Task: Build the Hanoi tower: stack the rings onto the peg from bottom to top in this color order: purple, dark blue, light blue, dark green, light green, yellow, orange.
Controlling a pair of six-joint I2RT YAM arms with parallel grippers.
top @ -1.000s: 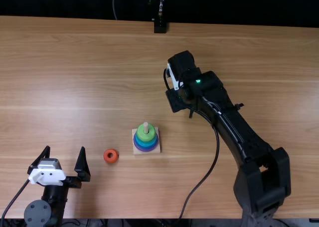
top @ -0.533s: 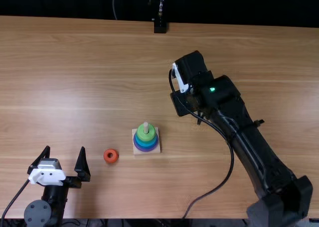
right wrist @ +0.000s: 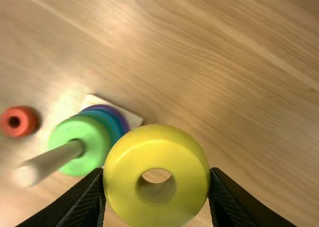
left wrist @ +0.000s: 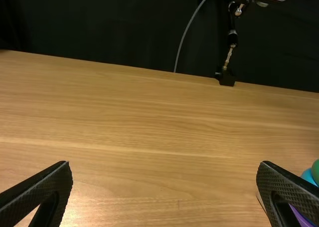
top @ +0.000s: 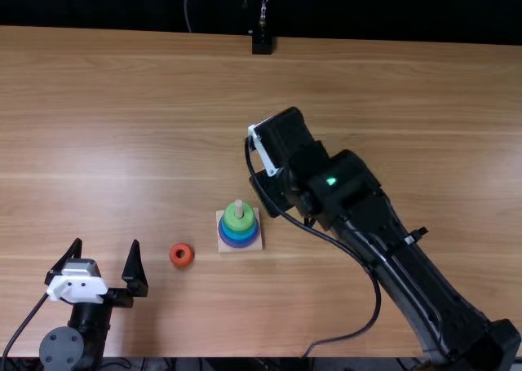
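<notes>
Over wooden tabletop (top: 122,143), pinches yellow ring (right wrist: 122,187) in right claw (top: 269,195), with tips hidden from above; spreads left claw (top: 106,243) wide, empty; crops stacked rings (top: 237,235) in left wrist view.

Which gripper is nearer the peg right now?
Right. The right gripper, holding the yellow ring, is just beyond the peg; the left gripper is farther off, left of it, past the orange ring.
</notes>
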